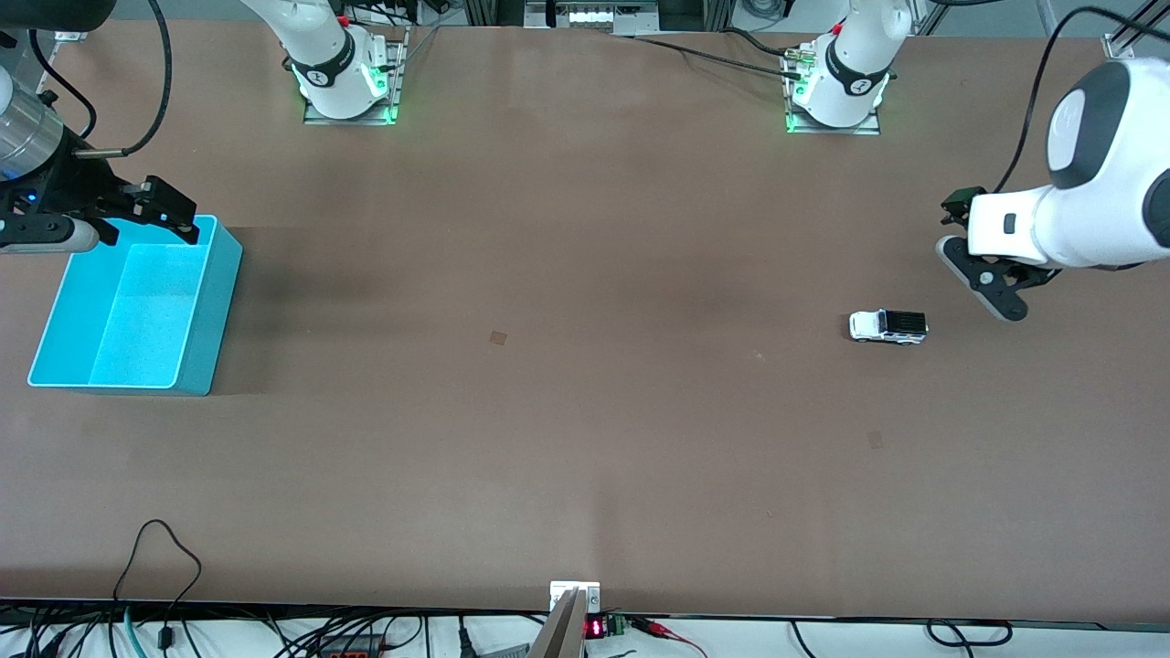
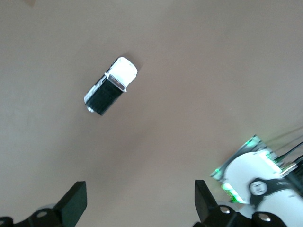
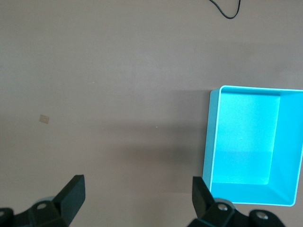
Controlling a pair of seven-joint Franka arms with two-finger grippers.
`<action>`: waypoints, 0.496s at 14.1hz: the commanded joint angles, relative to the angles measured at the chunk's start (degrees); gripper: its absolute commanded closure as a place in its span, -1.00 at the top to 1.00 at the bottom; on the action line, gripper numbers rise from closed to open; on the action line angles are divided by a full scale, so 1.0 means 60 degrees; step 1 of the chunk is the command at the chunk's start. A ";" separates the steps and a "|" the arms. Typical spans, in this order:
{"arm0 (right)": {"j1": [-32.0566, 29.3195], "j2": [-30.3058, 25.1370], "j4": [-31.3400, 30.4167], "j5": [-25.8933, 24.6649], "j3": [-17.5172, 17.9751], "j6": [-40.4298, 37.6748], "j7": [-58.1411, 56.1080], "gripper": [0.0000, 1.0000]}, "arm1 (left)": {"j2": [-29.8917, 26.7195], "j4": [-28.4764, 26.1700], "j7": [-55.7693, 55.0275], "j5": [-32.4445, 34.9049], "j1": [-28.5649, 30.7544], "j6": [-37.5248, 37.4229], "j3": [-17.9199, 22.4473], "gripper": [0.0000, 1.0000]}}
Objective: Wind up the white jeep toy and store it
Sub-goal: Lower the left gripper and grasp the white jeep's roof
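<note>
Two grippers hang above the table (image 1: pixel 585 439), both spread wide and holding nothing. The left gripper (image 1: pixel 992 283) is high in the air over the left arm's end of the table, still well short of the jeep (image 1: pixel 888 326). In the left wrist view its two dark fingers (image 2: pixel 73 205) stand well apart, with bare brown surface between them and the jeep (image 2: pixel 110 85) clear of both.

The jeep sits alone on the tabletop toward the left arm's end, upright on its wheels, white body with a black roof panel. From the front its length runs along the table's long direction.

At the right arm's end, the right gripper (image 1: pixel 169 215) hovers over the edge of the bin (image 1: pixel 206 311) that lies farther from the front camera. Its fingers (image 3: pixel 71 194) are likewise far apart in the right wrist view, gripping nothing, and the bin (image 3: pixel 214 137) shows beside them with an empty cyan floor. The bin rests flat on the table, open side up, well apart from the jeep.

A black cable (image 1: pixel 155 548) loops onto the table's near edge.
</note>
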 commanded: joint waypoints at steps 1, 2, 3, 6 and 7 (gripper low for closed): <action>-0.0082 -0.0003 0.0169 -0.0034 0.0048 -0.0176 -0.0085 1.00 | -0.0176 -0.1191 0.2033 0.0180 0.0328 0.1429 -0.0013 1.00; -0.0082 -0.0003 0.0169 -0.0034 0.0048 -0.0176 -0.0100 1.00 | -0.0176 -0.1630 0.2663 0.0180 0.0459 0.2015 -0.0013 1.00; -0.0082 -0.0003 0.0169 -0.0034 0.0048 -0.0176 -0.0100 1.00 | -0.0190 -0.2128 0.3191 0.0180 0.0475 0.2673 -0.0013 1.00; -0.0082 -0.0003 0.0169 -0.0034 0.0048 -0.0161 -0.0100 1.00 | -0.0308 -0.3578 0.4671 0.0180 0.0533 0.5031 -0.0013 1.00; -0.0082 -0.0003 0.0169 -0.0034 0.0048 -0.0161 -0.0115 1.00 | -0.0293 -0.3931 0.5096 0.0195 0.0519 0.5677 0.0002 1.00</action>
